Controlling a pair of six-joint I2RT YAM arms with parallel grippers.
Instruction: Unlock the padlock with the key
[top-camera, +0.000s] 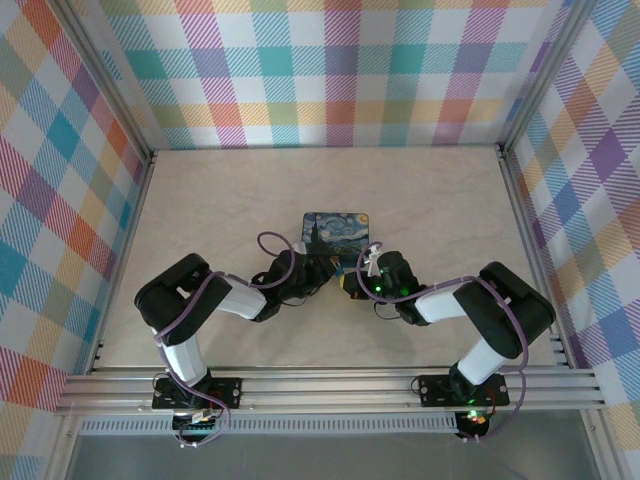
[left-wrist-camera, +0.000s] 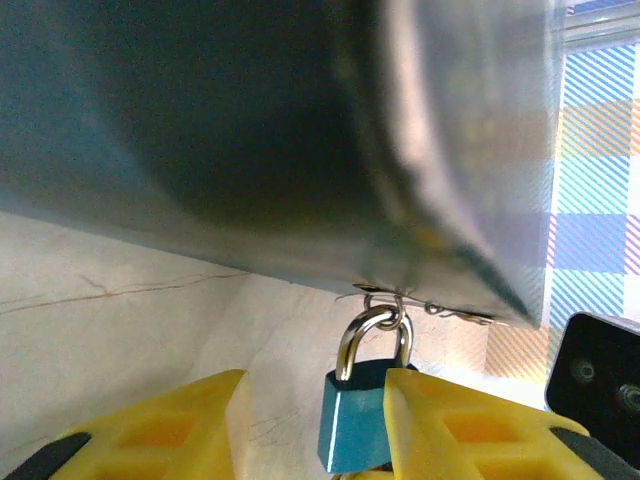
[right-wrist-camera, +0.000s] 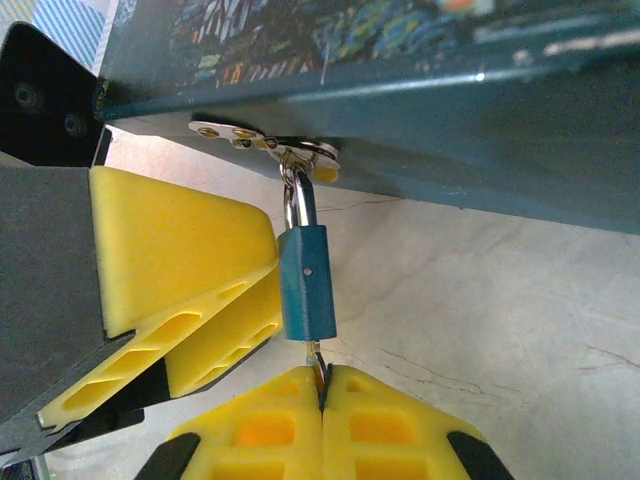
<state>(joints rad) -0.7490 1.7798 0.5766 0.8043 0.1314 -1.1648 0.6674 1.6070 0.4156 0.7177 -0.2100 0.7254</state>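
Near side of the tin (top-camera: 335, 232) is jammed for you. Left gripper (left-wrist-camera: 312, 400) straddles the padlock (right-wrist-camera: 307, 285), right gripper (right-wrist-camera: 322, 388) is pinched on the key (right-wrist-camera: 317, 358) at its end, and their noses nearly touch. Tin wall sits right behind the padlock. One gap: between padlock and one left finger (left-wrist-camera: 170, 430). Table (top-camera: 440, 190) behind and beside the tin is free up to the plaid walls (top-camera: 330, 70).

Our arms fold inward, grippers nearly nose to nose.
Jaws of our left gripper (left-wrist-camera: 312, 388) stand partly apart; facing it, our right gripper (right-wrist-camera: 322, 378) pinches the key (right-wrist-camera: 316, 358).
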